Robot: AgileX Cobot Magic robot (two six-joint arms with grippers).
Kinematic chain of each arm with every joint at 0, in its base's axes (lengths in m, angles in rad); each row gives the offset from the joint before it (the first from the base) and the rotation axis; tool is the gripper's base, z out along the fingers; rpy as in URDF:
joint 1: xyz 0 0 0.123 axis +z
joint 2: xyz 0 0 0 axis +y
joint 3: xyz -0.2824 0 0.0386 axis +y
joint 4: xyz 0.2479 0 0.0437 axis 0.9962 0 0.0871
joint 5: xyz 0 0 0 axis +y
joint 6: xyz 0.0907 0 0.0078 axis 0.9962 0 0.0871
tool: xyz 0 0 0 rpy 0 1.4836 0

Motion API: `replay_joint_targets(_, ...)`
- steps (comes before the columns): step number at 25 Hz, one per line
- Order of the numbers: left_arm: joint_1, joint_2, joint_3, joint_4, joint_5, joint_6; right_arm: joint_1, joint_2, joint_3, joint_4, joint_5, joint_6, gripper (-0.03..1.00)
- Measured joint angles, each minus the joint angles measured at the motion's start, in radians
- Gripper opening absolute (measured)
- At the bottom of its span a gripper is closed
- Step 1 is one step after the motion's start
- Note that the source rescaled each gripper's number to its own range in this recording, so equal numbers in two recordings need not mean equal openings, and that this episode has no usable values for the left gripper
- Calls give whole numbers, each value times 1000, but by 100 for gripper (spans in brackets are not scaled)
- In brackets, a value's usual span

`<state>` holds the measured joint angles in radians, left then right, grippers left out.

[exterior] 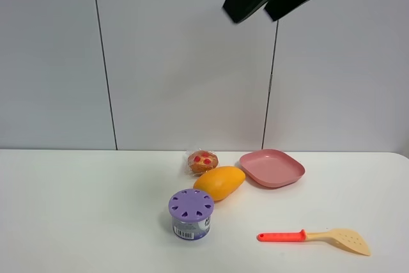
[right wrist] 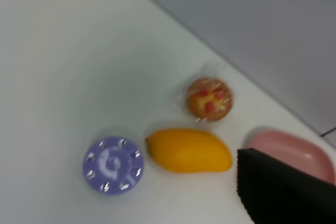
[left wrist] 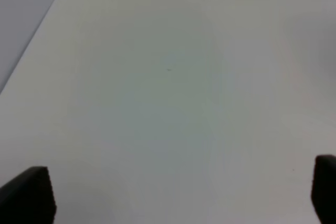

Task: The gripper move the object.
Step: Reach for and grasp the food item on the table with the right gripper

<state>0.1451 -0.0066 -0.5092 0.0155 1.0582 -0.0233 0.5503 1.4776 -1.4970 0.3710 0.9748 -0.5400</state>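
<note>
The muffin (exterior: 202, 162), small, brown with red spots and in clear plastic, lies on the white table (exterior: 77, 209) at the back, just behind the orange mango (exterior: 220, 183). It also shows in the right wrist view (right wrist: 210, 98). My right gripper (exterior: 253, 15) hangs high above the table, well over the muffin. Its two black prongs stand apart and hold nothing. One ribbed finger (right wrist: 289, 190) shows in the right wrist view. My left gripper (left wrist: 181, 198) is open and empty over bare table, out of the exterior view.
A purple-lidded can (exterior: 190, 214) stands in front of the mango. A pink plate (exterior: 271, 167) sits right of the muffin. A spatula (exterior: 316, 237) with a red handle lies at the front right. A grey panelled wall stands behind the table.
</note>
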Motion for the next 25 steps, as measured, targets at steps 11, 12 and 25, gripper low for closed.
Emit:
replay_joint_targets(11, 0, 0, 0, 0, -2, 0, 206, 393, -153, -298, 82, 140, 100)
replay_joint_targets(12, 0, 0, 0, 0, -2, 0, 210, 404, -153, -299, 64, 140, 100)
replay_joint_targets(25, 0, 0, 0, 0, -2, 0, 184, 495, -187, -645, -104, 965, 100)
